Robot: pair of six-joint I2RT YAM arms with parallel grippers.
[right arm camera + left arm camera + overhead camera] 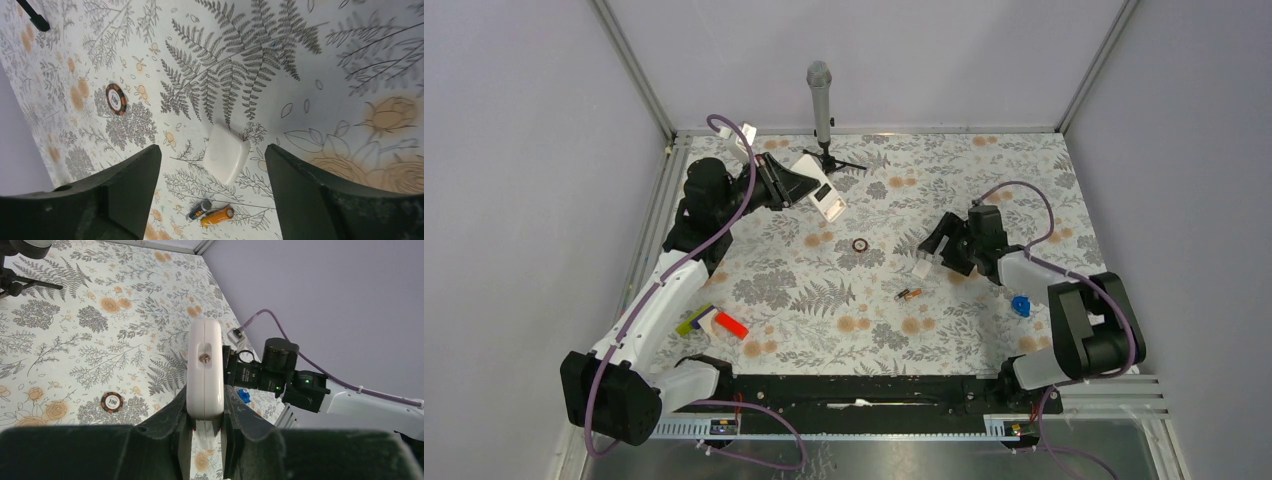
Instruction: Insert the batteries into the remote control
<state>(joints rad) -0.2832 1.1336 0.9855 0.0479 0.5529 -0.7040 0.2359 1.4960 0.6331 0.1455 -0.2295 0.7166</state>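
My left gripper is shut on the remote control and holds it above the back left of the table, white back up with a dark slot in it. In the left wrist view the remote control stands edge-on between the jaws of the left gripper. Two batteries, one dark and one orange, lie side by side on the floral cloth. My right gripper hangs open just behind them. In its own view the right gripper straddles a small white cover lying flat, touching neither finger.
A poker chip lies mid-table. A microphone on a stand stands at the back. A red-and-white block with a yellow-green piece sits front left. A small blue object lies by the right arm.
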